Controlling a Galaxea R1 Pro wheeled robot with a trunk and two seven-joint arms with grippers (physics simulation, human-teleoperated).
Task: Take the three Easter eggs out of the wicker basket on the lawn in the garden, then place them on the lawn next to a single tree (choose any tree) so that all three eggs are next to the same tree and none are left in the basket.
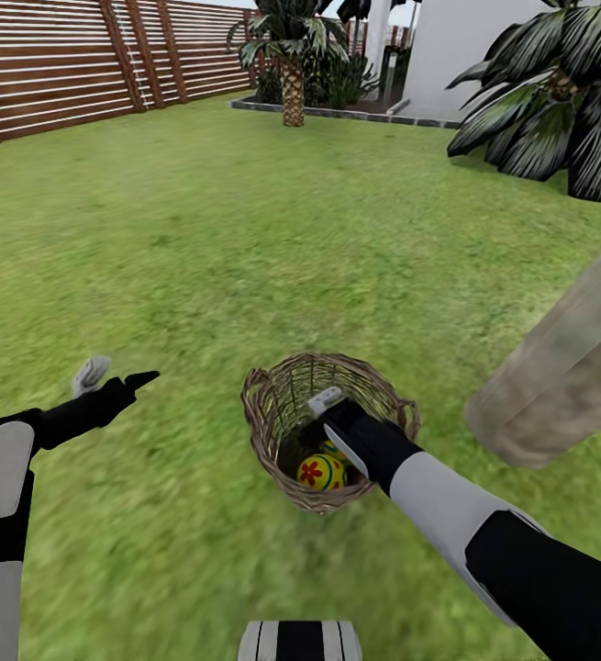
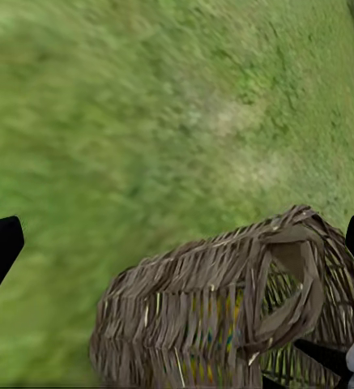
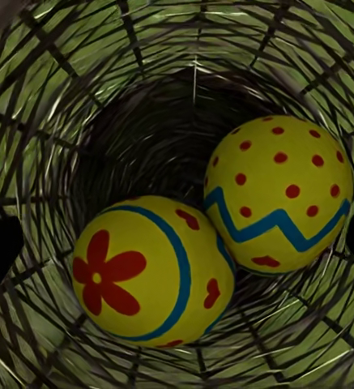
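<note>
Two glossy yellow eggs sit deep in the small round brown wicker basket (image 1: 323,427), and the right wrist view looks straight down on them: one with a red flower and a blue band (image 3: 148,271), one with red dots and a blue zigzag (image 3: 278,194), touching side by side on the basket floor. A third egg can't be made out in there. The basket stands upright on the short, mottled green lawn (image 1: 245,229), with the thick grey-brown mottled trunk (image 1: 566,367) just beside it.

Right gripper (image 1: 323,408) is down inside the basket mouth, above the eggs. Its dark finger edges sit wide apart at either side of the right wrist view, so it's spread open with nothing between them.

Left gripper (image 1: 116,375) hovers over bare grass, near the basket but clear of it. Two dark fingers stand apart, open and empty. From the left wrist view the basket's woven wall and braided rim (image 2: 225,316) show from the side.

Well beyond the basket: a brown slatted wooden fence (image 1: 80,69), a short scaly-trunked palm (image 1: 293,64) and a white house wall (image 1: 465,50).
</note>
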